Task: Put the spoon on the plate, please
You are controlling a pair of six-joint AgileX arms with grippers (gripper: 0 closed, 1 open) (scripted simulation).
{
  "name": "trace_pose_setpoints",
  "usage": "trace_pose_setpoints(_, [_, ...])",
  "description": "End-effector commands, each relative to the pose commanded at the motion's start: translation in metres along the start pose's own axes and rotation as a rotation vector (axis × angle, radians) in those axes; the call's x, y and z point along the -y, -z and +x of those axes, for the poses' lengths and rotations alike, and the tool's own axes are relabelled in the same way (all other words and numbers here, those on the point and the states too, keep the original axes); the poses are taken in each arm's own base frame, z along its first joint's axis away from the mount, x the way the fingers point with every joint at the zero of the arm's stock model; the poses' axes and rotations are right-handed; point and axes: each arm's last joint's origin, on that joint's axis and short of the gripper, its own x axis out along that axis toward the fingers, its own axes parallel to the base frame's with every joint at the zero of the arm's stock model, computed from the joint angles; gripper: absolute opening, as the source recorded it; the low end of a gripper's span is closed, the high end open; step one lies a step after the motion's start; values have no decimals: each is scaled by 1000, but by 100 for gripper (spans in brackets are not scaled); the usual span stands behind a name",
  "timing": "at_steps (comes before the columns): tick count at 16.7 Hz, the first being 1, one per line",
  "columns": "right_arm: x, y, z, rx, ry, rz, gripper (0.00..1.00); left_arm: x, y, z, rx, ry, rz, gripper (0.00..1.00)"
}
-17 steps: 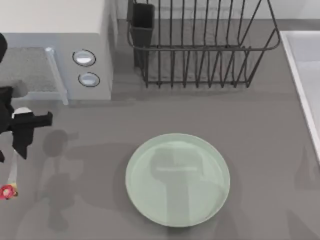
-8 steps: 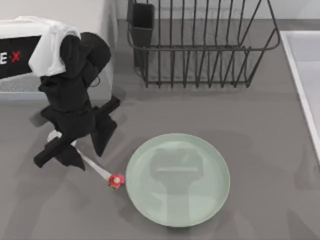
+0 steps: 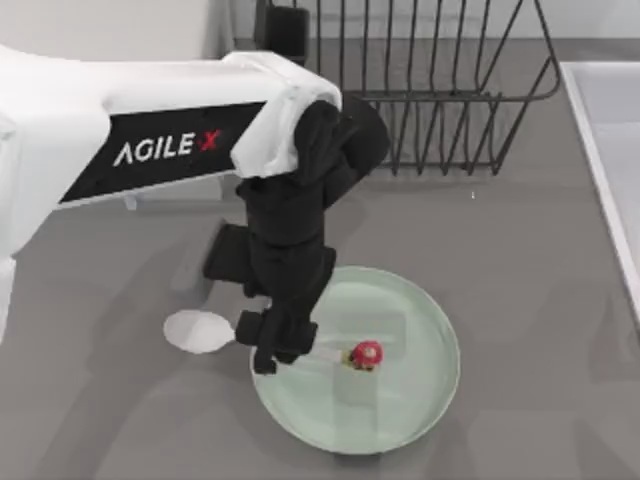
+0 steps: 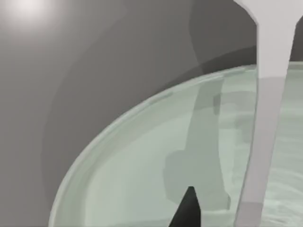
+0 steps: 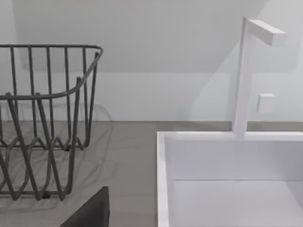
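Observation:
My left gripper [image 3: 283, 345] hangs over the left rim of the pale mint-green plate [image 3: 410, 395], shut on the middle of the white spoon's handle. The spoon [image 3: 197, 331] lies crosswise: its oval bowl sticks out over the table left of the plate, and its red dotted knob [image 3: 366, 354] is over the plate's middle. In the left wrist view the white handle [image 4: 267, 118] crosses above the plate [image 4: 142, 156], with one dark fingertip [image 4: 188, 210] beside it. My right gripper [image 5: 90, 213] is parked near the sink, with a dark part of it in the right wrist view.
A dark wire dish rack [image 3: 430, 90] stands behind the plate, also seen in the right wrist view [image 5: 42, 118]. A white sink [image 3: 610, 130] with a tap [image 5: 246, 75] borders the table's right side. Bare grey table [image 3: 540, 300] lies right of the plate.
My left arm has swung from the table's far left to the plate, carrying the spoon. The red knob went from the left edge to over the plate's middle.

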Motion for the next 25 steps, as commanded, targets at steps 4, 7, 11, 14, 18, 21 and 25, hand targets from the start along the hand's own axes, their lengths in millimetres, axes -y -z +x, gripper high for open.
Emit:
trace_pose_setpoints(4, [0, 0, 0, 0, 0, 0, 100, -3, 37, -12, 35, 62, -137, 0])
trace_pose_setpoints(7, [0, 0, 0, 0, 0, 0, 100, -6, 51, -24, 38, 113, -200, 0])
trace_pose_setpoints(11, [0, 0, 0, 0, 0, 0, 100, -6, 54, -26, 38, 125, -215, 0])
trace_pose_setpoints(14, [0, 0, 0, 0, 0, 0, 100, -6, 53, -27, 36, 126, -217, 0])
trace_pose_setpoints(18, [0, 0, 0, 0, 0, 0, 100, -14, 56, -31, 33, 112, -194, 0])
trace_pose_setpoints(21, [0, 0, 0, 0, 0, 0, 100, -26, 61, -38, 26, 99, -154, 0])
trace_pose_setpoints(25, [0, 0, 0, 0, 0, 0, 100, -43, 68, -47, 13, 87, -94, 0])
